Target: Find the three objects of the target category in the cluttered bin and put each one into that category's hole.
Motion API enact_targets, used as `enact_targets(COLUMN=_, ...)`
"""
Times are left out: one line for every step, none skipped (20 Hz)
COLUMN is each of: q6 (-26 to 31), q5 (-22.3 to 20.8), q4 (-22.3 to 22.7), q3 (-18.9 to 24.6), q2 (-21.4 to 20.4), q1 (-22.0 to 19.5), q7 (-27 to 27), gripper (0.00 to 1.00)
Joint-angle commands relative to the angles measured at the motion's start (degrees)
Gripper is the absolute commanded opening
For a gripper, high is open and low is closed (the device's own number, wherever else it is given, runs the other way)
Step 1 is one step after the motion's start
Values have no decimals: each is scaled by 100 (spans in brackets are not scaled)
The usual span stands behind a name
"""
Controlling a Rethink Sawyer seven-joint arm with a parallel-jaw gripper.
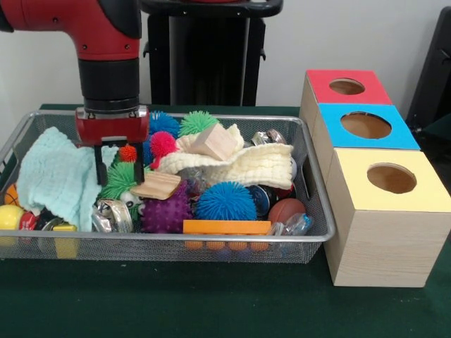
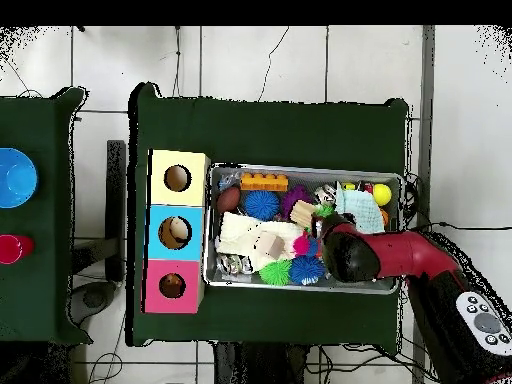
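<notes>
The wire mesh bin (image 1: 176, 238) is full of clutter; it also shows in the overhead view (image 2: 300, 289). My gripper (image 1: 118, 167) hangs open in the bin's left-middle, over a green spiky ball (image 1: 120, 180) and beside a small orange spiky ball (image 1: 127, 153). It holds nothing. An orange thing (image 1: 10, 193) and a yellow rounded thing (image 1: 10, 215) lie at the bin's left end, partly hidden; I cannot tell whether they are toy animals. The red-topped box's hole (image 1: 347, 86) is the farthest of the row right of the bin; it also shows from above (image 2: 172, 286).
A mint cloth (image 1: 56, 176), a cream cloth (image 1: 239, 165), wooden blocks (image 1: 215, 142), an orange brick (image 1: 225, 227) and blue (image 1: 225, 201), purple (image 1: 165, 213) and pink (image 1: 163, 144) spiky balls fill the bin. Blue-topped (image 1: 366, 125) and yellow-topped (image 1: 391, 178) boxes stand nearer. My arm (image 2: 400, 255) covers the bin's right part from above.
</notes>
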Motion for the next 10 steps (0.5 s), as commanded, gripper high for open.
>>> enact_targets(q6=524, q5=-145, q4=-203, q3=501, q2=-193, q1=-201, q7=-1102, gripper=100)
enact_targets(q6=588, q5=-95, q4=-140, q3=503, q2=-288, q1=-197, q7=-1076, gripper=100)
enact_targets(q6=652, q5=-44, q4=-78, q3=505, q2=-383, q1=-193, q7=-1050, gripper=100)
enact_targets(q6=715, q5=6, q4=-16, q3=507, q2=-478, q1=-189, q7=-1025, gripper=100)
enact_targets(q6=806, q5=84, q4=60, q3=512, q2=-604, q1=-172, q7=-990, gripper=100)
enact_targets(q6=912, q5=170, q4=116, q3=528, q2=-708, q1=-158, q7=-972, gripper=100)
enact_targets(q6=1018, q5=255, q4=171, q3=544, q2=-812, q1=-144, q7=-954, gripper=100)
enact_targets(q6=1118, q5=321, q4=201, q3=549, q2=-893, q1=-120, q7=-941, gripper=100)
enact_targets(q6=1198, q5=378, q4=240, q3=556, q2=-973, q1=-111, q7=-941, gripper=100)
enact_targets(q6=1240, q5=399, q4=246, q3=562, q2=-1005, q1=-109, q7=-948, gripper=100)
